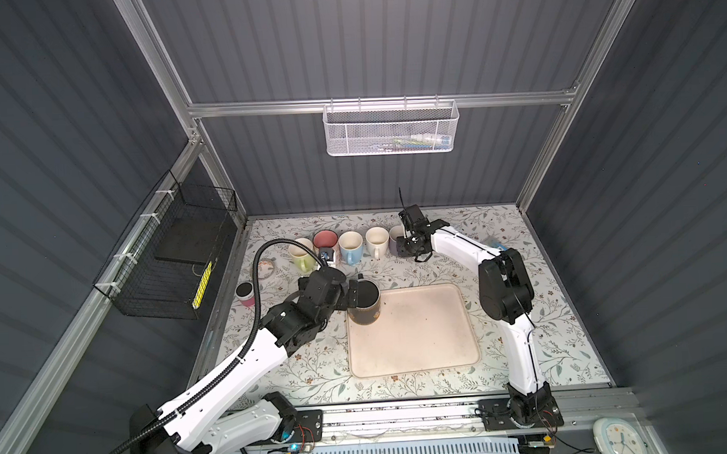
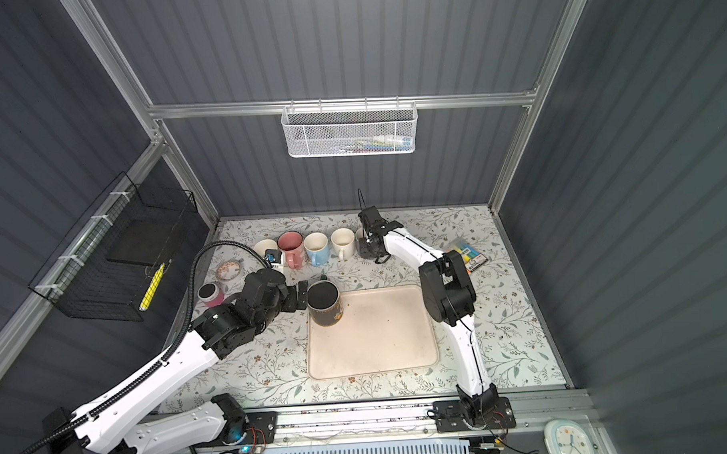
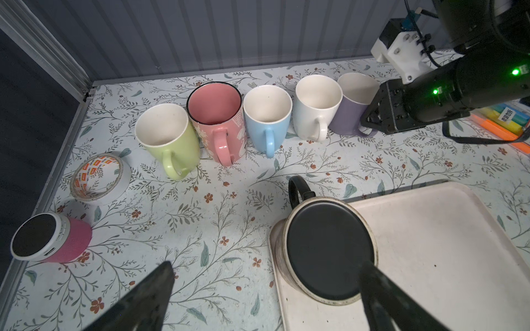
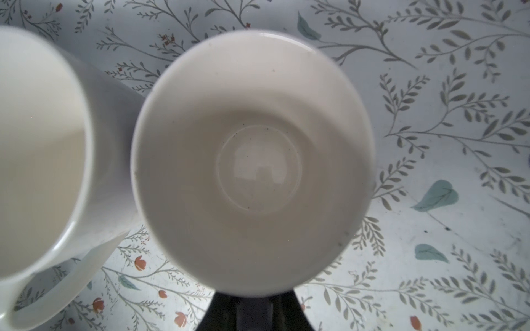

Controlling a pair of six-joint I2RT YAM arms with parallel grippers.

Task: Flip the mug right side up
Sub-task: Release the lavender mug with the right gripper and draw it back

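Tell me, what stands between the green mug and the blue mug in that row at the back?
The pink mug stands there, upright, with the green mug on one side and the blue mug on the other. The left wrist view shows it best.

A dark mug [image 1: 363, 305] is seen on the upper-left corner of the tray [image 1: 424, 338], mid-frame, just beside the left gripper [image 1: 353, 295].

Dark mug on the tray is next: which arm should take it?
Left. The left hand is open and right beside the dark mug on the tray corner. The right hand is farther off, down at the purple mug at the end of the back row.
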